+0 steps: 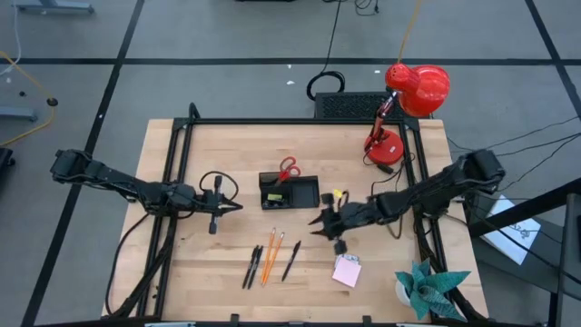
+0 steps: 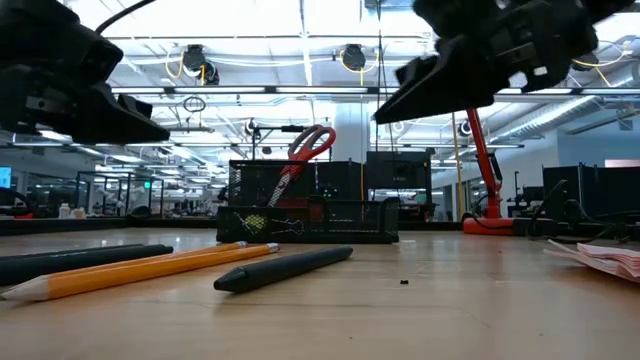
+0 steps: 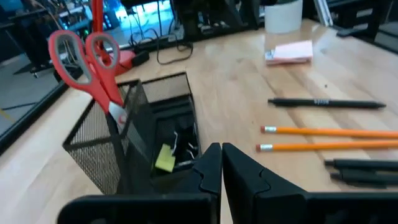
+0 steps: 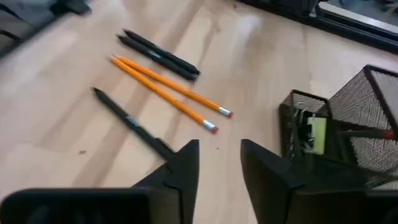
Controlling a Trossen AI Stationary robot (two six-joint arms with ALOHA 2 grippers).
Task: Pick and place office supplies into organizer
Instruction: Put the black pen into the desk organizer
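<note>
The black mesh organizer (image 1: 289, 192) stands mid-table. Red-handled scissors (image 1: 288, 169) stand blades down in its taller section (image 3: 99, 140), and a yellow piece (image 3: 165, 157) with small black clips lies in a low compartment. Orange pencils (image 1: 270, 259) and black pens (image 1: 252, 266) lie flat on the wood nearer the near edge, with another pen (image 1: 290, 261) beside them. The pink sticky-note pad (image 1: 346, 271) lies to their right. My left gripper (image 1: 238, 208) hovers shut, left of the organizer. My right gripper (image 1: 314, 221) hovers open, just right of the organizer and above the table.
A red desk lamp (image 1: 408, 100) and a black ribbed box (image 1: 349, 106) stand at the far right. A teal paper plant (image 1: 428, 286) sits in the near right corner. Black frame rails (image 1: 172, 182) run along the table's sides. Bare wood lies between the organizer and the pens.
</note>
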